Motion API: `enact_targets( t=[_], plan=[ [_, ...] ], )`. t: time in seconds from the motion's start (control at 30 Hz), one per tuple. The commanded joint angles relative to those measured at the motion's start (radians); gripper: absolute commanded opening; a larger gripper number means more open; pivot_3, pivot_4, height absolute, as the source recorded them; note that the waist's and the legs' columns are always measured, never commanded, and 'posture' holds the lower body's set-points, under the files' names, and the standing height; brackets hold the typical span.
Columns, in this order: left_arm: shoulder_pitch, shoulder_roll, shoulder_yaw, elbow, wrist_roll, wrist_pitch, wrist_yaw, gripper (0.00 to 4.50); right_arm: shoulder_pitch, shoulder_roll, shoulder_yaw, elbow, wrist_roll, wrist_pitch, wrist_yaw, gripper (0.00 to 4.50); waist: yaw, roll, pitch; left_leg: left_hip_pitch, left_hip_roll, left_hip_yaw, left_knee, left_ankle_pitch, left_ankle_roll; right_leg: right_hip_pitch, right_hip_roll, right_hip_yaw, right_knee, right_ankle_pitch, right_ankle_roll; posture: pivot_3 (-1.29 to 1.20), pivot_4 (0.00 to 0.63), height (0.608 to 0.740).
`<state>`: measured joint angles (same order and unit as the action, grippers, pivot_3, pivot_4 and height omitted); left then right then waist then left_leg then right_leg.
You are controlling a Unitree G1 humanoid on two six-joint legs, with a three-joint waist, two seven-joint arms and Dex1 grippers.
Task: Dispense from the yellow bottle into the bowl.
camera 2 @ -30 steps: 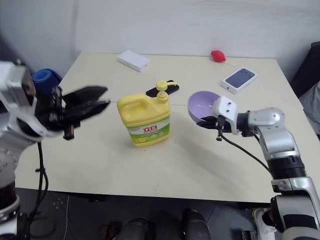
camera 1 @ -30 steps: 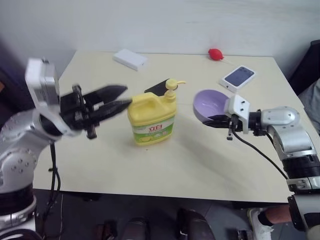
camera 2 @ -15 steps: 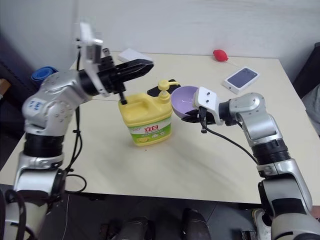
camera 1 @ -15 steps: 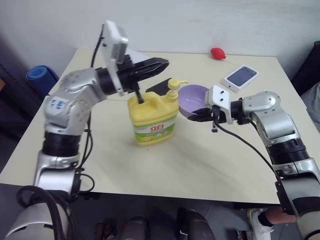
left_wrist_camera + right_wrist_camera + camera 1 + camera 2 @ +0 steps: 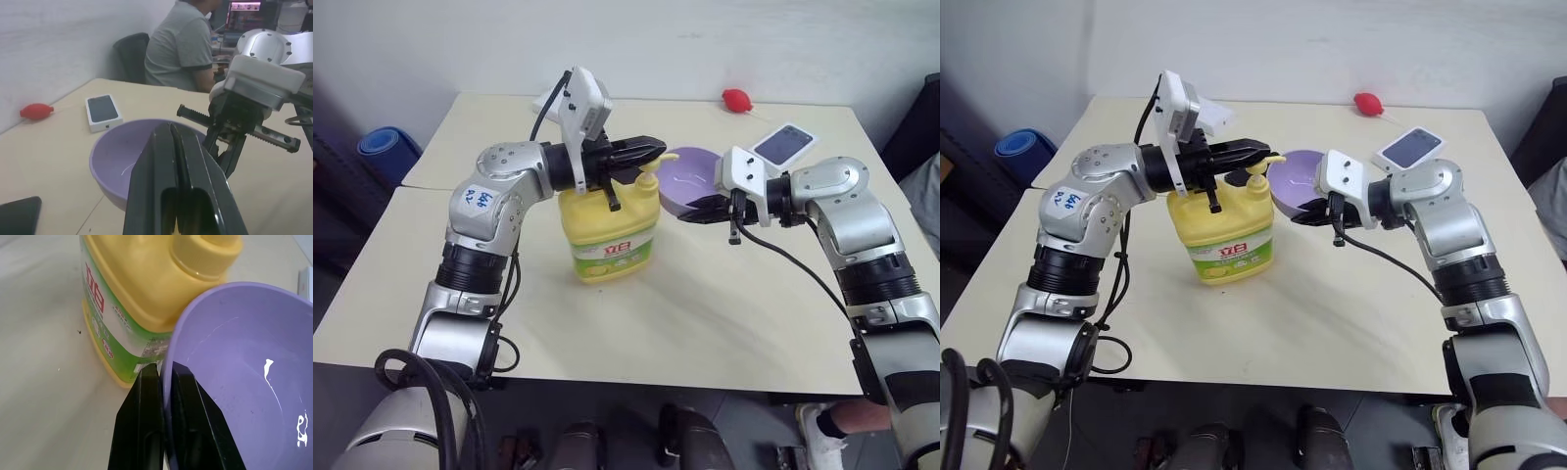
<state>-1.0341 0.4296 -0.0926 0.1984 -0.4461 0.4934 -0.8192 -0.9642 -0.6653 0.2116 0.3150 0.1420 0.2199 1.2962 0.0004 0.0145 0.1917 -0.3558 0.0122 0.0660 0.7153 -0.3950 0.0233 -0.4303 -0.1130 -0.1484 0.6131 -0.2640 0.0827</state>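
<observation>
Two claws are meeting at the yellow bottle (image 5: 610, 233) on the table (image 5: 724, 294): right claw (image 5: 703, 209) pinching the bowl (image 5: 688, 178) beside its spout, closed left claw (image 5: 644, 151) hovering over the pump; pressing remains.

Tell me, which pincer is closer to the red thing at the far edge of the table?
The right. The right pincer clamps the bowl's rim, nearer the red thing. The left pincer, shut above the yellow bottle's pump, is farther left.
</observation>
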Motion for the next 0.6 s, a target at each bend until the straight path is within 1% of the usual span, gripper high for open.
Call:
enact_targets(
  t=[0.03,0.33,0.5,0.6],
  plan=[
    [-0.003,-0.018,0.002,0.005,0.036,0.038,0.042,0.04,-0.028,-0.004,-0.025,-0.044,0.009,-0.014,0.007,0.0,0.0,0.0,0.0,0.0,0.0,-0.001,0.0,0.0,0.0,0.0,0.0,0.0,0.0,0.0,0.0,0.0,0.15,0.74],
    [-0.042,-0.046,0.021,0.015,0.037,0.092,0.049,0.04,-0.009,-0.009,-0.021,-0.049,0.008,-0.015,0.017,0.0,-0.001,0.0,0.0,0.0,0.0,-0.001,0.001,0.0,0.0,0.0,-0.001,0.0,0.002,0.0,0.0,0.0,0.15,0.74],
    [-0.037,-0.034,-0.014,0.003,0.054,0.149,0.025,0.04,-0.005,-0.009,-0.022,-0.051,0.006,-0.017,0.014,0.0,-0.001,0.0,0.0,0.0,0.0,-0.001,0.001,0.0,0.0,0.0,-0.001,0.0,0.002,0.0,0.0,0.0,0.15,0.74],
    [-0.007,-0.006,-0.063,-0.023,0.083,0.172,-0.002,0.04,-0.007,-0.007,-0.024,-0.049,0.003,-0.018,0.005,0.0,-0.002,0.0,0.0,0.001,0.0,-0.001,0.001,0.0,0.0,0.0,0.0,0.0,0.003,0.0,0.0,0.0,0.15,0.74]
  ],
)
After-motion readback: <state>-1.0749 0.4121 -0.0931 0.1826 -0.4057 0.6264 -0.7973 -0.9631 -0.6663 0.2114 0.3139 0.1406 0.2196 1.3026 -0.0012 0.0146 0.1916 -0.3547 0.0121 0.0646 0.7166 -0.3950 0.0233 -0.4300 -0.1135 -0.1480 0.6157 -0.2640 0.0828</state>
